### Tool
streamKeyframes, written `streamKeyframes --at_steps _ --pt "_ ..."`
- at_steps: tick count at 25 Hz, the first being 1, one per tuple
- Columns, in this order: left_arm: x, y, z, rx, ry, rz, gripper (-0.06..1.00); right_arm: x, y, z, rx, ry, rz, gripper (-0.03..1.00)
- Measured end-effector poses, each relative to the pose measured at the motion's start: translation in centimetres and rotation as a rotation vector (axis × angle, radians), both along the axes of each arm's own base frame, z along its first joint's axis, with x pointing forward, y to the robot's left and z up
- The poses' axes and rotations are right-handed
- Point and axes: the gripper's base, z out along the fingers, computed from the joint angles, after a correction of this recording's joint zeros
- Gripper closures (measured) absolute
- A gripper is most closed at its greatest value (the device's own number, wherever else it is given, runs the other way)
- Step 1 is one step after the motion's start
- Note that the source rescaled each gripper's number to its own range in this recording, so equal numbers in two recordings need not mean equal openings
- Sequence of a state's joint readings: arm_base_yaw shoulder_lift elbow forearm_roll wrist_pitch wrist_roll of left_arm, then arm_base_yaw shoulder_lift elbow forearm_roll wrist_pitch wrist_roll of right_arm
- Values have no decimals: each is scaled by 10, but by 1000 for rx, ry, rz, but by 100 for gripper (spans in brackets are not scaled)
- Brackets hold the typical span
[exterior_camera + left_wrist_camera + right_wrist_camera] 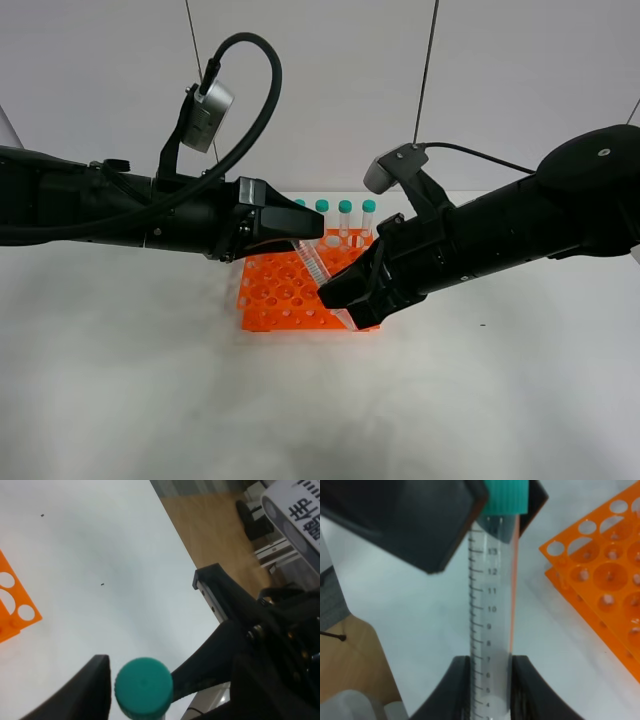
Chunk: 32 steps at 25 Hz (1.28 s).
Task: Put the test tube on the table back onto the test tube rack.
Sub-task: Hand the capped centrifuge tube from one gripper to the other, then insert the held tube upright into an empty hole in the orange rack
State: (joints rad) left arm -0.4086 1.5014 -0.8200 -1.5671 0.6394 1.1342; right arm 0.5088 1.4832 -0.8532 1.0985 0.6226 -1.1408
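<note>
1. Broadly, the room is plain: a white wall stands behind the rack, and wooden floor shows past the counter's edge in both wrist views.
2. The counter (120, 400) is white and matte. It carries the rack and, apart from a few dark specks, nothing else that I can see.
3. The rack (280, 295) is orange, with most of its round holes free. A few capped tubes (345, 207) stand in its back row.
4. The right hand (492, 685) is clamped on the test tube's lower length, one finger against each side. The left hand (305, 238) flanks the cap closely. A sliver of light shows on one side, so it does not grip yet.
5. The test tube (492, 595) is off the counter, tilted in the air close by the rack. Its green cap (144, 686) points toward the left arm. The right wrist view shows the rack off to one side, so the tube is not yet lined up with a hole.
6. This looks like a handover between the arms, with the insertion not begun. Next, the left hand would need to grip the cap and the right to let go and move away from the rack. The left would then need to bring the tube upright, tip down, over a free hole and lower it straight.
</note>
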Motion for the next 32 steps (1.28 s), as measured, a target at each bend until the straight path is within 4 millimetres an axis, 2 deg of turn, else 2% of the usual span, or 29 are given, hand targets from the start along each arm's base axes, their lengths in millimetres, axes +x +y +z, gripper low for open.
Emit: streamKeyframes --at_steps 3,5,7,11,21,22,23,25,27,29,32 --pt "0 0 0 -3 1 -5 26 0 0 0 4 5 -3 96" --pt "-1 0 0 -4 1 -6 35 0 0 0 6 6 -5 96" --pt "0 0 0 1 -1 -3 53 0 0 0 7 7 -5 96" --pt "0 0 -1 10 -4 2 94 -1 1 0 11 14 -1 96" --pt "0 0 -1 11 -4 1 94 -1 1 0 11 15 0 96" --pt "0 0 -1 11 -4 1 94 -1 1 0 11 14 -1 92" --pt "0 0 -1 8 -3 -2 94 0 1 0 11 12 -4 81" --pt "-1 0 0 3 -1 -9 94 0 0 0 9 6 -10 43" --pt "-1 0 0 2 -1 -10 94 0 0 0 6 3 -10 14" --pt "-1 0 0 1 0 -10 94 1 0 2 -7 0 -5 3" --pt "-1 0 0 0 0 -10 94 4 2 18 -26 15 12 -2"
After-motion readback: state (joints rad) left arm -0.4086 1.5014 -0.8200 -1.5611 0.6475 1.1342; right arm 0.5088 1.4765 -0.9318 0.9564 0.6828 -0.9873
